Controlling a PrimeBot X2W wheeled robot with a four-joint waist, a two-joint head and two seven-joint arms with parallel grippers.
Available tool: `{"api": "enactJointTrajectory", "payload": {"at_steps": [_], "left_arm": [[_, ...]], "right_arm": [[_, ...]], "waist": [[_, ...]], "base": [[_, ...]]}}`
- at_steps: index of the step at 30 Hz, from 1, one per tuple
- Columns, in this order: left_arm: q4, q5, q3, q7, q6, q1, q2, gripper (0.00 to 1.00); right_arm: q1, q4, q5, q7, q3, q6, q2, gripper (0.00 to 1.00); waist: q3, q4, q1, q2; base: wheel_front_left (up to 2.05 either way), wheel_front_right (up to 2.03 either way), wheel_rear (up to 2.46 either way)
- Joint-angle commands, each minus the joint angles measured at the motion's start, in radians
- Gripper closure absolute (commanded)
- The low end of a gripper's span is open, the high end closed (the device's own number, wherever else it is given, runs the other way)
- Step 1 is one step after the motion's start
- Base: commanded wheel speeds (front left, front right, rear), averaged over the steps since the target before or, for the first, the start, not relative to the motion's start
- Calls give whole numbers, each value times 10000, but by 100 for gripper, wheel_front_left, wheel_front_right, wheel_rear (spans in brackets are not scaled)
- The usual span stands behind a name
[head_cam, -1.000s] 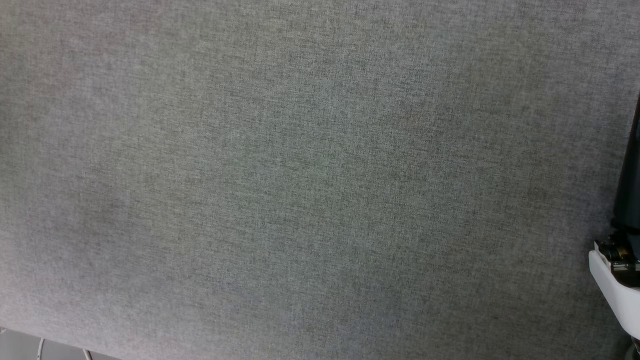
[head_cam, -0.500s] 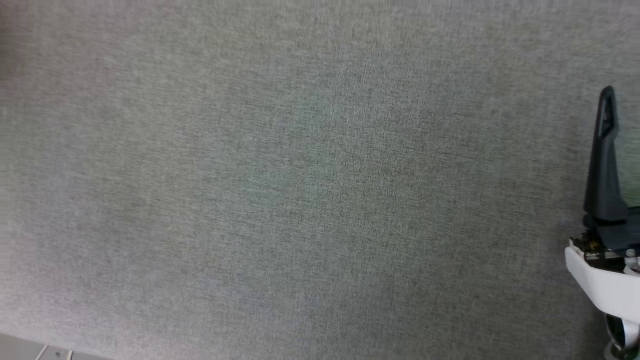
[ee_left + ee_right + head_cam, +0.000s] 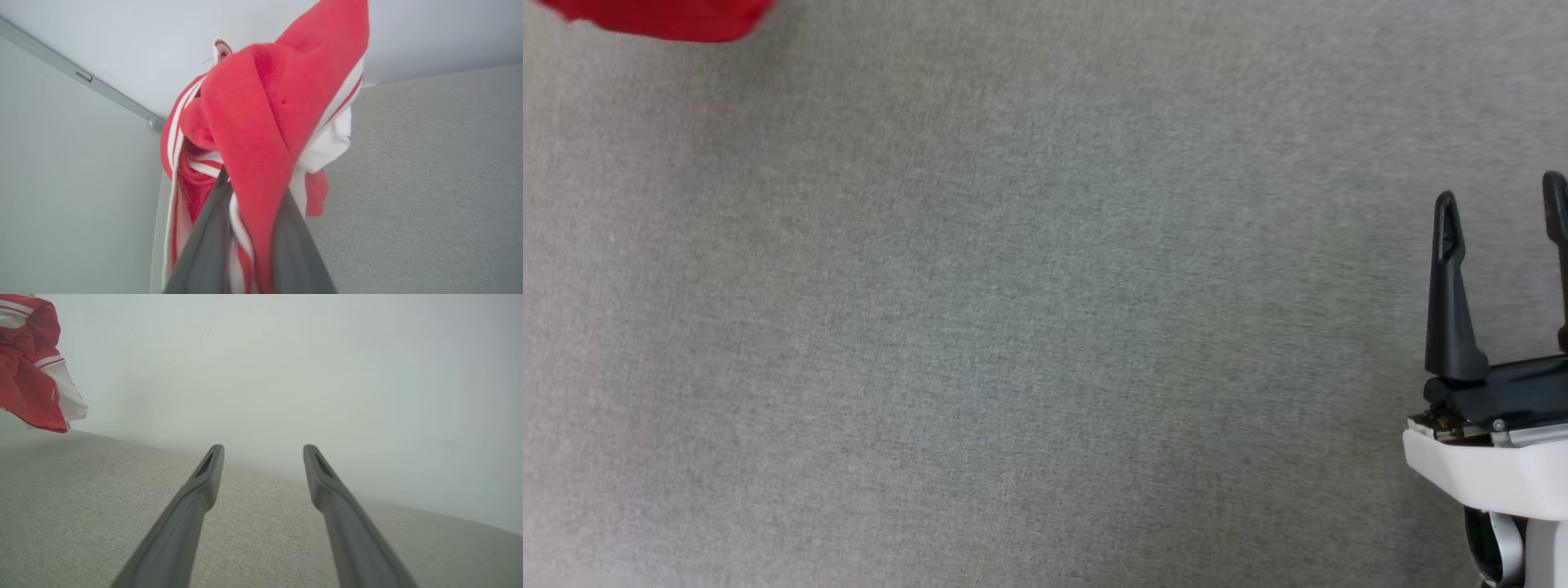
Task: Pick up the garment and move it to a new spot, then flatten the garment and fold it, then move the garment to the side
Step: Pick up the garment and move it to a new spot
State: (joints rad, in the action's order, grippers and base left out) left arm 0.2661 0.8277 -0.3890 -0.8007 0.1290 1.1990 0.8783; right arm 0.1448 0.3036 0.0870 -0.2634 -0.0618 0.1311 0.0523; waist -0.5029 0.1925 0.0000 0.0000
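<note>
Over to the left wrist view: the left hand (image 3: 253,190) has its two dark fingers pinched nearly together on a thick bunch of the garment (image 3: 261,122), and red cloth and striped trim are squeezed between them. This close-up shows the red-and-white striped edging, a white sleeve and a small tag at the far end.

From the head view only a red corner of the garment (image 3: 662,20) shows, at the top left edge. Lower right, the right hand (image 3: 1501,192) has its fingers spread wide, with nothing between them.

The right wrist view shows what the head view can't: the garment (image 3: 28,375) bunched at the upper left, well away from the right hand (image 3: 263,451), whose fingers stand apart over bare cloth.

The surface is a tabletop (image 3: 1013,327) covered in grey woven fabric, smooth and flat. Behind it is a plain pale wall (image 3: 286,355). In the left wrist view a grey strip (image 3: 81,75) runs across a corner of that wall.

The garment is gathered into a long bundle, and its long axis follows the line of the left fingers. A red corner points down toward the tabletop. Whether that corner touches the tabletop, I can't tell.
</note>
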Motion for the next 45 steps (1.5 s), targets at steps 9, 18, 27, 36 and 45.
{"api": "enactJointTrajectory", "payload": {"at_steps": [9,18,27,36,45], "left_arm": [[-1666,-228,-2030,-404,-1,1162,-984,100],[-2667,78,-4347,-142,-1,1546,-1731,100],[-2744,404,-6825,737,-2,515,-2246,100],[-2081,272,-8703,1298,0,-1714,-2602,100],[-1676,-185,-9068,990,27,-3698,-3181,100]], "right_arm": [[-383,-692,-673,-20,63,-7,-32,0],[-767,-1183,-957,-20,-71,-7,-28,0],[-838,-1387,-1097,-20,-165,-7,-27,0],[-764,-1441,-1196,-20,-234,-7,-26,0],[-723,-1558,-1241,-20,-258,-7,-25,0]], "waist": [[1308,-1197,0,0],[1958,-2234,0,0],[1965,-2536,0,0],[1664,-2565,0,0],[1669,-2314,0,0]], "base": [[0,0,0],[0,0,0],[0,0,0],[0,0,0],[0,0,0]]}}
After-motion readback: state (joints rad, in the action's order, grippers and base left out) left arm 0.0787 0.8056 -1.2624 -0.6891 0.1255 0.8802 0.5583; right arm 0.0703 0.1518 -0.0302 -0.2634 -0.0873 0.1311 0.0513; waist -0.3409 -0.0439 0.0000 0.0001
